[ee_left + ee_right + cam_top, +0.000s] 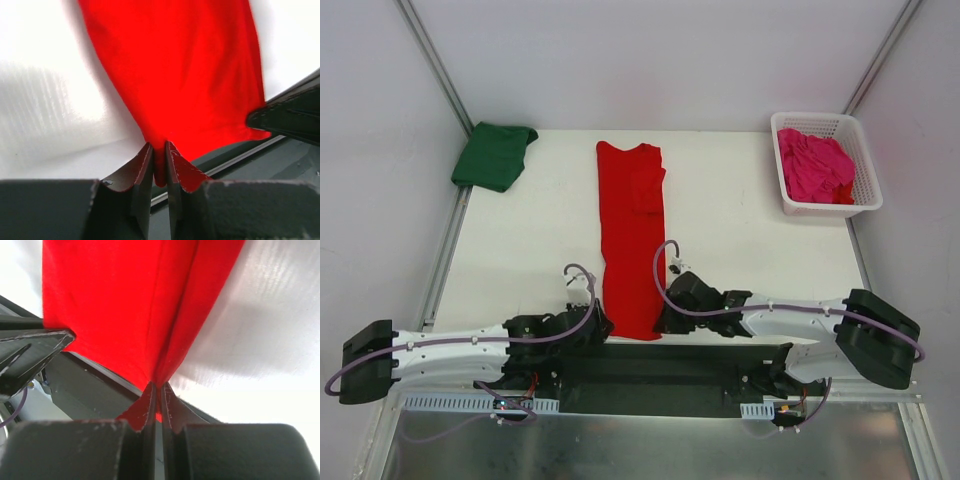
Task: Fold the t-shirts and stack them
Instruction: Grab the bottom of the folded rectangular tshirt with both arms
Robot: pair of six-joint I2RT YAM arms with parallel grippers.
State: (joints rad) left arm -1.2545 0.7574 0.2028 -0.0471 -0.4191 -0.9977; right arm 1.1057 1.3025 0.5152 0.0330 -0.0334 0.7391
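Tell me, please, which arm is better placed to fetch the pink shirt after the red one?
Right, likely: the pink shirt lies in the basket at the far right corner, on the right gripper's side.

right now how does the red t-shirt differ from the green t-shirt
The red t-shirt lies stretched out as a long narrow strip down the middle of the table; the green t-shirt is a compact folded bundle at the far left corner. The red t-shirt's near edge is pinched by the left end effector and the right end effector; nothing touches the green t-shirt. Both are plain and outside the basket.
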